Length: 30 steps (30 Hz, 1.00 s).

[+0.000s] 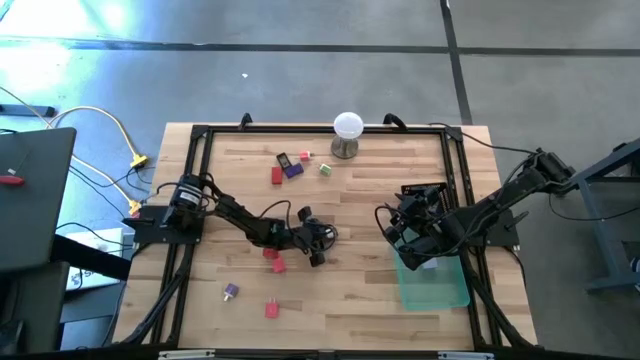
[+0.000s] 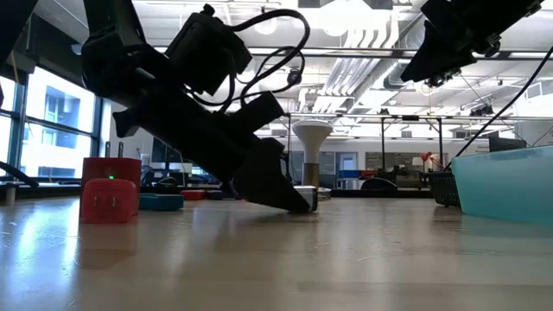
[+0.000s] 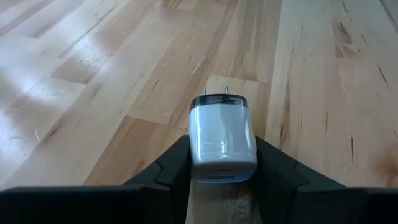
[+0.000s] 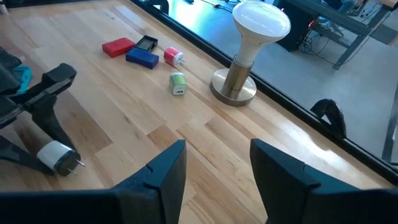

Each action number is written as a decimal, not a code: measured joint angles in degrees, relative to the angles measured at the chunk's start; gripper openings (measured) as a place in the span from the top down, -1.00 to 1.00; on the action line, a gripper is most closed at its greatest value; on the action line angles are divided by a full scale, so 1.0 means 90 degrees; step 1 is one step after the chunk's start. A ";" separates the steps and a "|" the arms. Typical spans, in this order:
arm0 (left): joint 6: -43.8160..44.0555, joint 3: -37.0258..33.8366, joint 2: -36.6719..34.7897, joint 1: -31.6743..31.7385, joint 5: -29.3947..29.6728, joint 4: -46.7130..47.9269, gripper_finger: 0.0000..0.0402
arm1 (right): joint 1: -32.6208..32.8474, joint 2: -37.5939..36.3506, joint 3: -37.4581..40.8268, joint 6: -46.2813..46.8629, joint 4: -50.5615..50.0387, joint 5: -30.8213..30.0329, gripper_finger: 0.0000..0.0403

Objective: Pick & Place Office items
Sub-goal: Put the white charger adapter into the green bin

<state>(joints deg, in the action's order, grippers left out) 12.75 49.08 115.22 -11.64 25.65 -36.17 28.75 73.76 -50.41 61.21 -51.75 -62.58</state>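
Near the middle of the wooden table (image 1: pixel 330 290), the left gripper (image 1: pixel 318 247) is down at the surface with its two dark fingers (image 3: pixel 283 174) pressed against either side of a small white charger plug (image 3: pixel 222 139), whose metal prongs point away from the wrist; the item lies on the boards, not yet lifted. The hold looks shallow — only the rear half of the plug sits between the fingers — so a quick lift could let the smooth, rounded body slip or pivot out, and a skewed squeeze could squirt it forward across the wood. In the low view the fingertips appear to touch the table, so pressing down further might scrape or jam them. A red block (image 1: pixel 277 265) lies just beside the left gripper, and the arm could nudge it when it swings away. The right gripper (image 1: pixel 405 235) hangs above the table near the translucent green tray (image 1: pixel 437 288), its fingers apart and holding nothing; it stands between the left arm and the tray, so a carry toward the tray risks the two arms meeting unless one gives way. Farther off, near the far edge, a cluster of a red piece (image 4: pixel 118 47), a blue piece (image 4: pixel 142 58), a pink one (image 4: pixel 173 57) and a pale green one (image 4: pixel 178 84) sits close to the white ball on its metal stand (image 4: pixel 245 50), which crowds any reach there. A purple piece (image 1: pixel 231 291) and another red one (image 1: pixel 271 309) lie nearer the front edge, well apart from both arms.
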 joint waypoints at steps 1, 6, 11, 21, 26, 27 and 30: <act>-0.0090 0.0000 -0.0002 0.0000 0.0001 -0.0011 0.40 | 0.0000 0.0000 0.0000 -0.0001 0.0045 0.0017 0.18; -0.0389 -0.0017 -0.0242 -0.0143 0.0160 0.0039 0.39 | 0.0000 0.0022 0.0000 -0.0435 0.0432 0.0374 0.18; -0.1265 -0.0012 -0.0772 -0.0550 0.1073 0.0032 0.37 | -0.0002 0.0106 0.0000 -0.1303 0.1189 0.0917 0.18; -0.5319 -0.0007 -0.1246 -0.1742 0.4242 -0.1318 0.37 | -0.0331 0.0175 0.0000 -0.1573 0.3542 0.2129 0.18; -0.5554 -0.0007 -0.1248 -0.1868 0.4298 -0.1458 0.37 | -0.0316 0.0411 0.0000 -0.2636 0.4672 0.2933 0.18; -0.5518 -0.0007 -0.1248 -0.1868 0.4309 -0.1459 0.37 | -0.0298 0.0454 0.0005 -0.2873 0.4826 0.2971 0.18; -0.5486 -0.0007 -0.1248 -0.1833 0.4310 -0.1454 0.37 | -0.0316 0.0548 -0.0002 -0.3467 0.5214 0.2904 0.18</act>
<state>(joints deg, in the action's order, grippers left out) -36.62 49.01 103.98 -28.14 64.45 -49.26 25.91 78.69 -50.43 30.00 -4.83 -36.45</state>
